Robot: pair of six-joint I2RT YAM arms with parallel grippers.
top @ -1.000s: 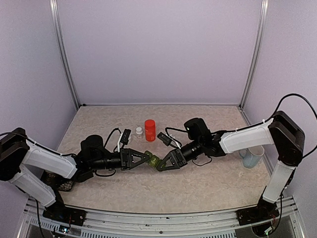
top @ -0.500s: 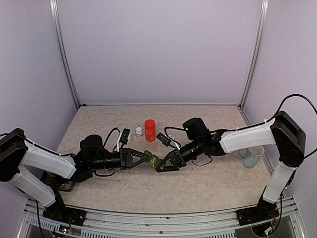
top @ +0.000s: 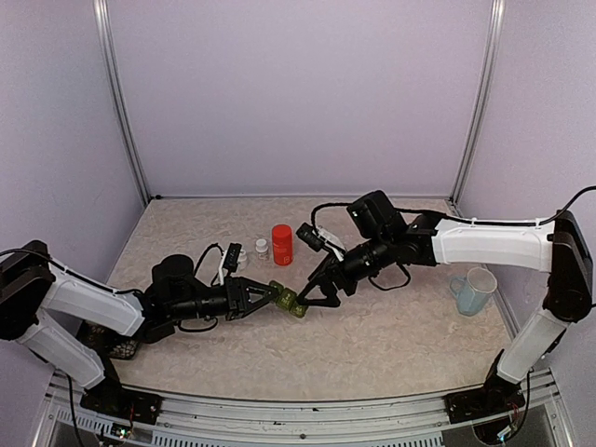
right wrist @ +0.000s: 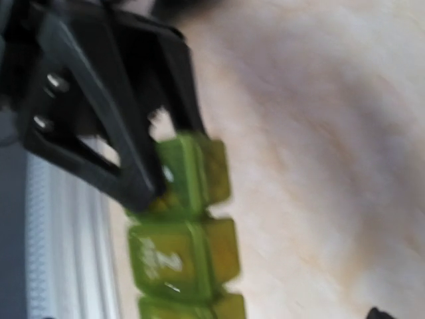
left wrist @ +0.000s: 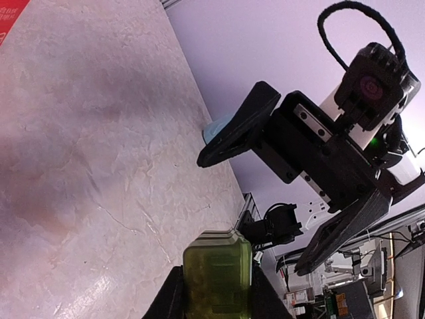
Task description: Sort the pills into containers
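The containers [top: 291,301], a green strip of joined compartments, hang low over the table with one end clamped in my left gripper [top: 278,296]. In the left wrist view that end [left wrist: 218,272] fills the gap between my fingers [left wrist: 171,300]. The blurred right wrist view shows the containers [right wrist: 186,246] running down from the left gripper's black fingers [right wrist: 126,159]. My right gripper [top: 315,287] is open just right of the strip, touching nothing. It also faces the left wrist camera with its jaws spread wide. No pills are visible.
A red bottle [top: 282,244] and a small white jar [top: 262,247] stand behind the grippers. A pale blue mug [top: 473,290] sits at the right side, near the wall. The table ends at metal rails at the front.
My right gripper has opened wide, let go of the strip and drawn back and up to the right. The left gripper still holds the strip in nearly the same place.
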